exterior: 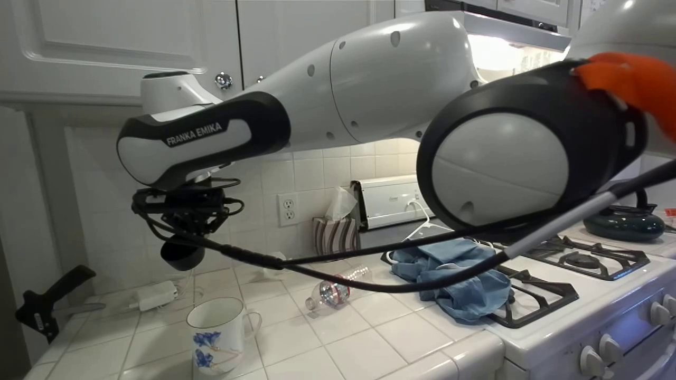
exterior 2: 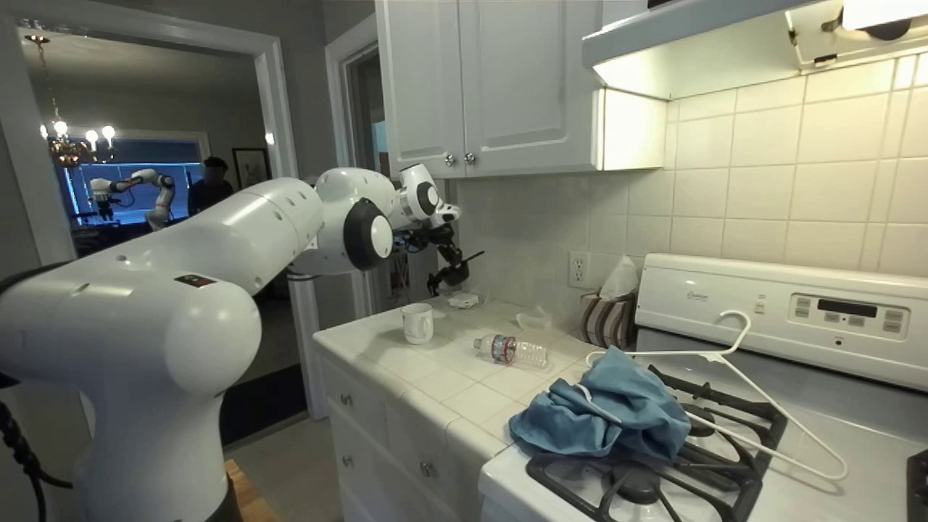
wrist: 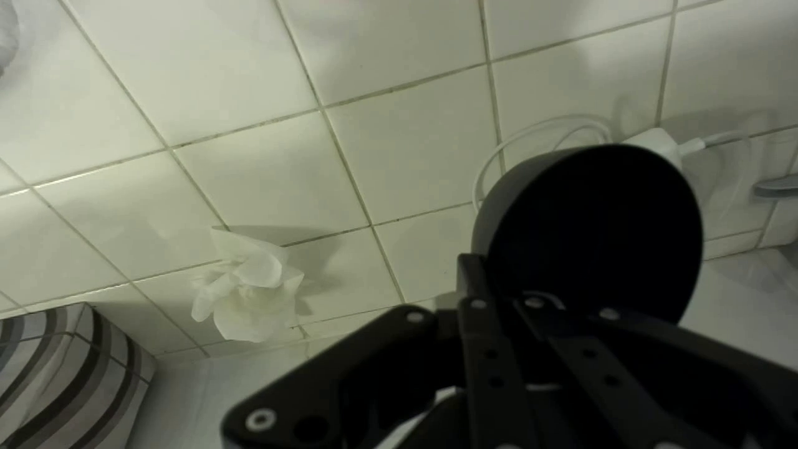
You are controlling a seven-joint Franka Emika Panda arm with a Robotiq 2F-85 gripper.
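Below the claw [wrist: 500,293] we see a white charger [exterior: 157,294] near the wall [exterior 2: 522,232], its cord [wrist: 527,130] looping beside it, and farther out toward the front of the counter [exterior: 301,364] a flowered mug [exterior: 215,338] stands upright. From the claw toward the stove [exterior 2: 768,279] we find a crumpled tissue [wrist: 252,287] near the wall, a clear bottle [exterior: 335,291] lying on its side and a striped tissue box [exterior 2: 607,322]; well apart from the claw that way, a blue cloth [exterior 2: 605,406] and a white hanger [exterior 2: 794,417] lie on the stove. On the opposite side of the claw we notice a black clamp [exterior: 45,303] at the counter's end, and white cabinets [exterior 2: 533,87] hang higher than the claw. A black cable [exterior: 404,288] sags under the arm [exterior: 385,84], passing in front of the blue cloth in an exterior view. The arm stretches out over the counter and bends at its far end – the claw points downward. We see it clamped on a black cup [exterior: 182,255], at the rim as far as we can tell – the cup hangs just under the claw, tilted, apart from the counter, its dark mouth facing us in the wrist view.
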